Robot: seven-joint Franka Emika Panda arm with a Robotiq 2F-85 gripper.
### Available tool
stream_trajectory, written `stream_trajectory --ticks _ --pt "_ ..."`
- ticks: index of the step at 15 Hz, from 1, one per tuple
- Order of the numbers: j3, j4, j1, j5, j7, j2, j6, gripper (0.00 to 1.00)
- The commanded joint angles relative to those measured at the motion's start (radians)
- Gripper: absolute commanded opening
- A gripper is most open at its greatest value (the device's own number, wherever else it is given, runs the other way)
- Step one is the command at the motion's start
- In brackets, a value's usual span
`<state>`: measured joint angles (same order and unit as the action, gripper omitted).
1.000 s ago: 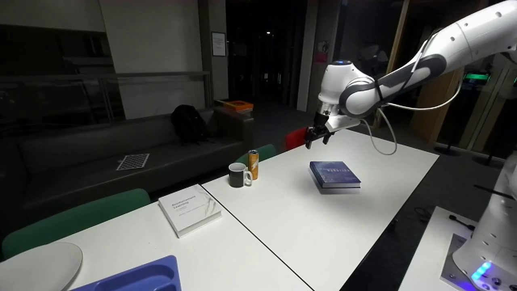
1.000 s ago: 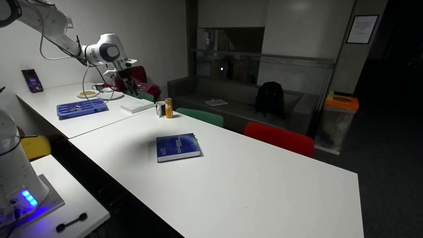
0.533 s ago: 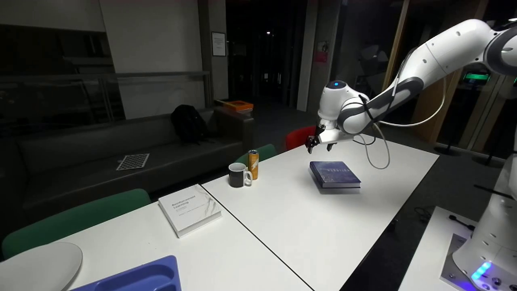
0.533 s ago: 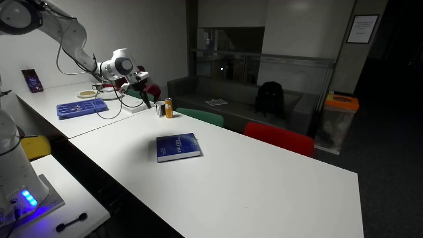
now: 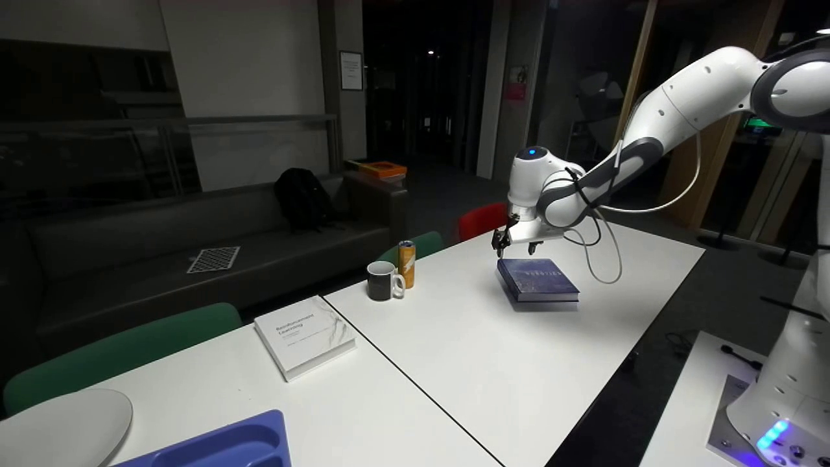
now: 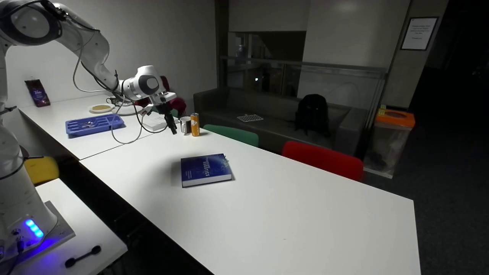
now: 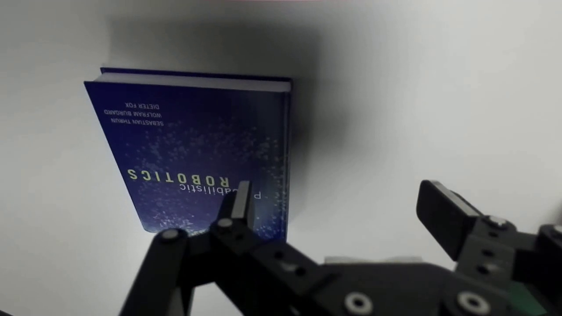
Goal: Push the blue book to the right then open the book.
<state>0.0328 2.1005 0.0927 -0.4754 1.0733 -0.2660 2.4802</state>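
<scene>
One blue book (image 6: 206, 168) is lying closed and unmoved on the table (image 6: 305, 214) while the gripper (image 7: 336, 189), gaping wide, is sinking toward that same table, seemingly preparing the push.

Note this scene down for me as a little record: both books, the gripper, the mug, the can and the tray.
Blue book: Probabilistic Robotics, closed, flat on the white table
Gripper: open, holding nothing, above the table
Dark-and-white mug: upright, beside the orange can; contact unclear
White book: Reinforcement Learning, closed, flat
Blue tray: compartmented, small contents unclear
Opening step: not yet done
</scene>
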Motion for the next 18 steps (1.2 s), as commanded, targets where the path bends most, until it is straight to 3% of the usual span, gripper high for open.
stream_trajectory --ticks 1,8,14,18 --pt "0.006 0.006 0.02 0.029 -0.037 0.012 0.009 1.0" --pt "0.01 -0.064 0.002 0.175 -0.15 -0.079 -0.022 1.0" --pt "0.017 -0.16 -0.019 0.307 -0.346 -0.157 -0.106 1.0" --pt "0.035 -0.219 -0.021 0.355 -0.376 -0.224 -0.147 1.0"
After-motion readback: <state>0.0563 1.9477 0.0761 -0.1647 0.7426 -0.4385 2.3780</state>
